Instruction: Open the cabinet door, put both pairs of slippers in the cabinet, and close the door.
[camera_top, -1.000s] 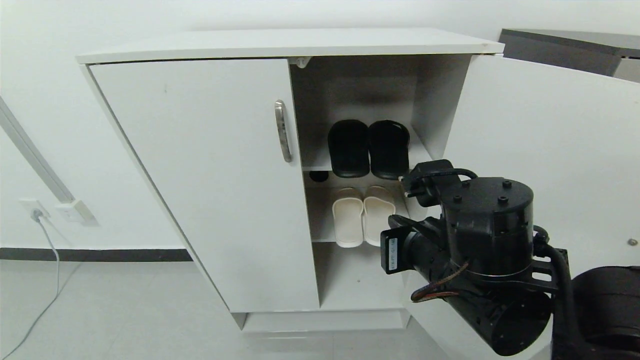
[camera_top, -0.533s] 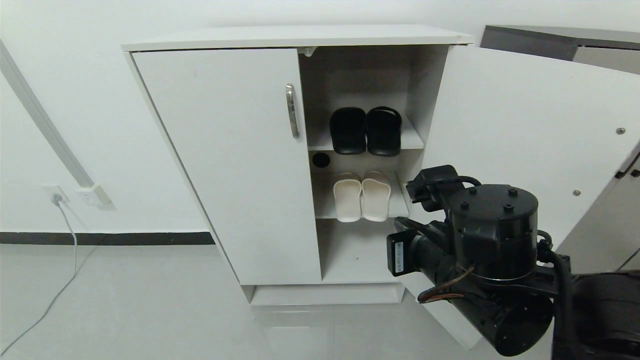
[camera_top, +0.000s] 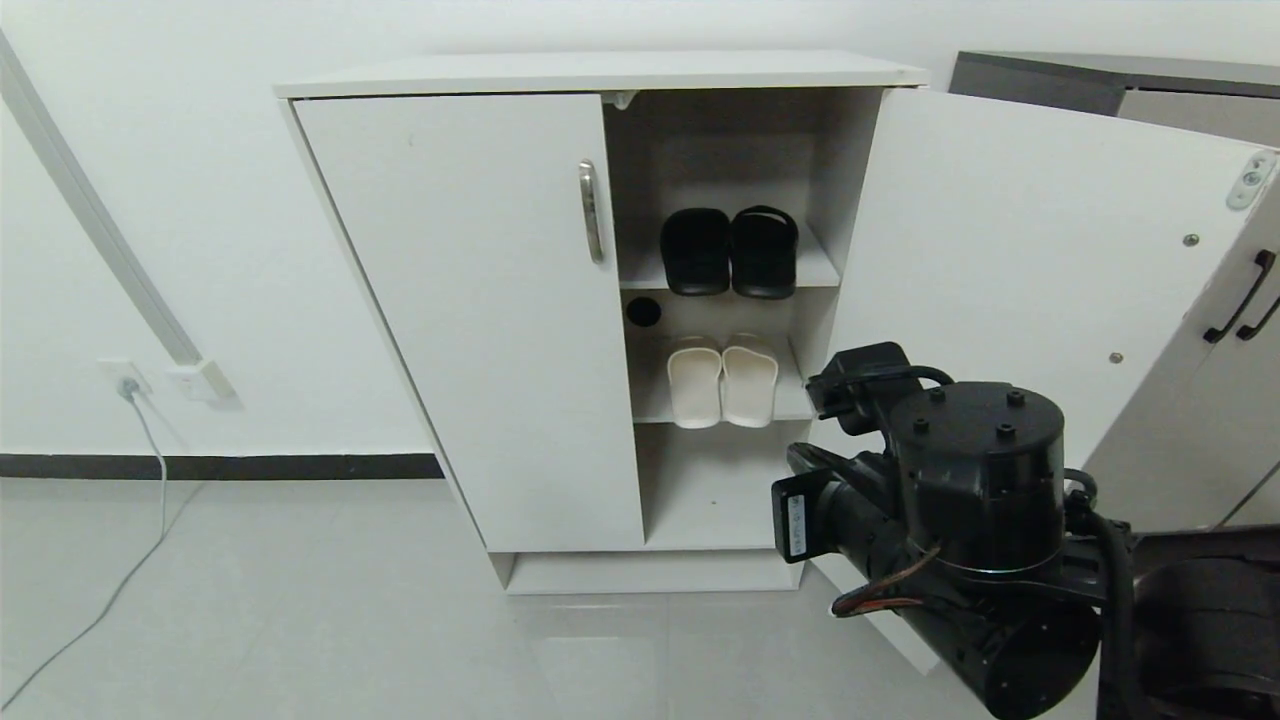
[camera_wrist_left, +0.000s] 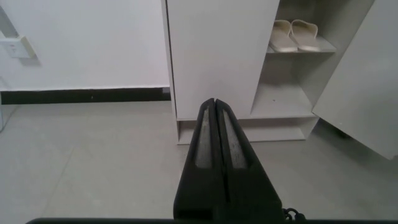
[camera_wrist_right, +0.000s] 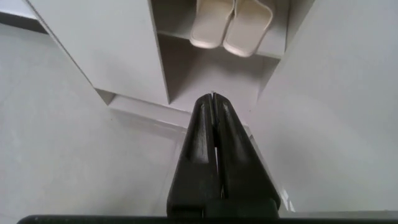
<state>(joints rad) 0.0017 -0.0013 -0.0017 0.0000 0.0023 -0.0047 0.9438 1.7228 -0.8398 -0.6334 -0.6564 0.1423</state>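
Note:
The white cabinet (camera_top: 470, 300) stands with its left door shut and its right door (camera_top: 1010, 250) swung wide open. A black pair of slippers (camera_top: 730, 252) rests on the upper shelf. A white pair of slippers (camera_top: 722, 383) lies on the shelf below, also seen as the white pair (camera_wrist_left: 297, 34) and the white pair (camera_wrist_right: 233, 22) in the wrist views. My right arm (camera_top: 950, 500) hangs low in front of the open door. The right gripper (camera_wrist_right: 213, 96) is shut and empty, pointing at the cabinet's bottom compartment. The left gripper (camera_wrist_left: 215, 102) is shut and empty above the floor, facing the shut left door (camera_wrist_left: 217, 50).
A metal handle (camera_top: 592, 211) sits on the shut left door. A grey cabinet (camera_top: 1190, 400) with black handles (camera_top: 1240, 295) stands behind the open door. A wall socket with a cable (camera_top: 127, 388) is at the left. Open floor (camera_top: 350, 620) lies before the cabinet.
The whole head view has shifted and the cabinet looks smaller and farther, so the camera has backed away. The slippers and doors stand as before.

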